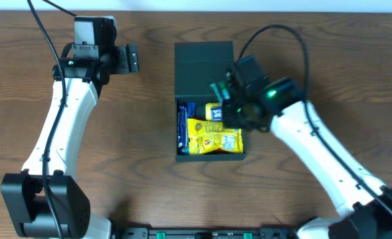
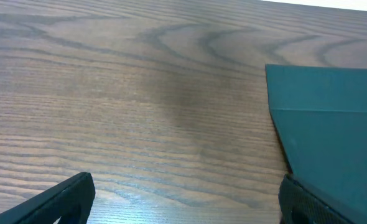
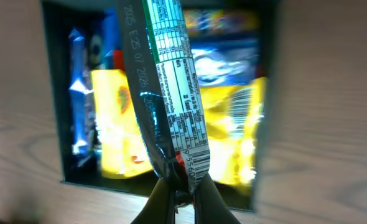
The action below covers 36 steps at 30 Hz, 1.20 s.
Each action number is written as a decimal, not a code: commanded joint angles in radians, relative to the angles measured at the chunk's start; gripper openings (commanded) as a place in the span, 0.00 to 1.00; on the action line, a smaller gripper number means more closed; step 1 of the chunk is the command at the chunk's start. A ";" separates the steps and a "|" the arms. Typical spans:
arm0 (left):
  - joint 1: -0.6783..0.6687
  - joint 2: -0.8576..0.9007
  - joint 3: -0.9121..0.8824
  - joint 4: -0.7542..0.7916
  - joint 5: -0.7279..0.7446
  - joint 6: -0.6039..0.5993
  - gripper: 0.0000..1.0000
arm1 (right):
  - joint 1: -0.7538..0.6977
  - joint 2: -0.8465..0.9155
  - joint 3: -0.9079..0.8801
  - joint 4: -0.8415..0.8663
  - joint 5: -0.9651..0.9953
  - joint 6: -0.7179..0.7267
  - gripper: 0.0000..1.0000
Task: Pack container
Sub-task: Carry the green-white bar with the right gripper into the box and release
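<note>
The dark teal-black container (image 1: 209, 157) sits mid-table, its flap lid (image 1: 204, 66) folded back at the far side. Inside lie a yellow snack packet (image 1: 212, 137), a blue packet (image 1: 182, 126) and others. My right gripper (image 3: 182, 186) is shut on a green-and-grey snack packet (image 3: 165, 93) with a barcode, holding it over the open container (image 3: 51, 99). In the overhead view the right gripper (image 1: 230, 99) is above the container's right rim. My left gripper (image 2: 183, 202) is open and empty above bare table, left of the lid (image 2: 329, 124); overhead it (image 1: 131, 58) is far left of the container.
The wooden table (image 1: 129, 153) surrounds the container. A black rail (image 1: 202, 233) runs along the front edge. The right arm's cable (image 1: 276, 33) arcs over the table right of the lid.
</note>
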State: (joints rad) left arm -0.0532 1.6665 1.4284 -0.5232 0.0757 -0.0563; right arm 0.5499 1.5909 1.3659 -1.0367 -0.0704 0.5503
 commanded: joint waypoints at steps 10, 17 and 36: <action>0.002 -0.001 -0.004 -0.003 0.003 -0.011 0.95 | 0.166 0.074 -0.061 0.177 -0.009 0.293 0.01; 0.002 -0.001 -0.004 -0.003 0.003 -0.011 0.95 | 0.210 0.166 -0.061 0.188 -0.047 0.381 0.02; 0.002 -0.001 -0.005 -0.029 0.003 -0.011 0.95 | 0.187 0.107 0.003 0.206 -0.087 0.208 0.64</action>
State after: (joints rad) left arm -0.0532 1.6665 1.4284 -0.5503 0.0757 -0.0563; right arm 0.7570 1.7576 1.3193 -0.8314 -0.1463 0.8551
